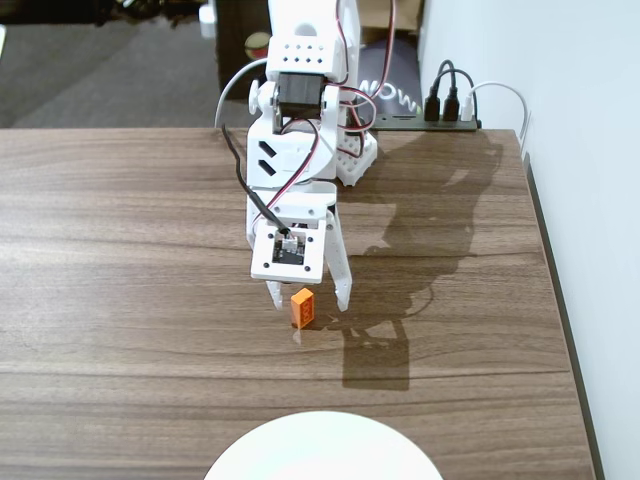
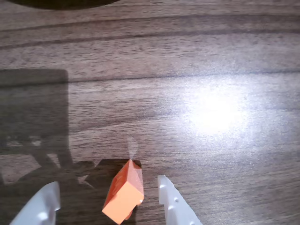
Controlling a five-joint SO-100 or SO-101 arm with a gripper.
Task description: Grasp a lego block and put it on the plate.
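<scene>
Nearest us in the fixed view, plate [image 1: 320, 450]: white, bare, at the table [image 1: 120, 250] edge. Next, lego block [image 1: 302, 308]: orange, standing on the wood between the fingers of our gripper [image 1: 308, 296], jaws spread, nothing held. Risk, we judge: an off-centre close tips or squirts the brick aside.

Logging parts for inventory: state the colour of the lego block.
Bright orange; the lego block shows best in the wrist view.

Orange lego block [image 1: 302, 308] stands tilted on the wood, well apart from white plate [image 1: 320, 450].
</scene>
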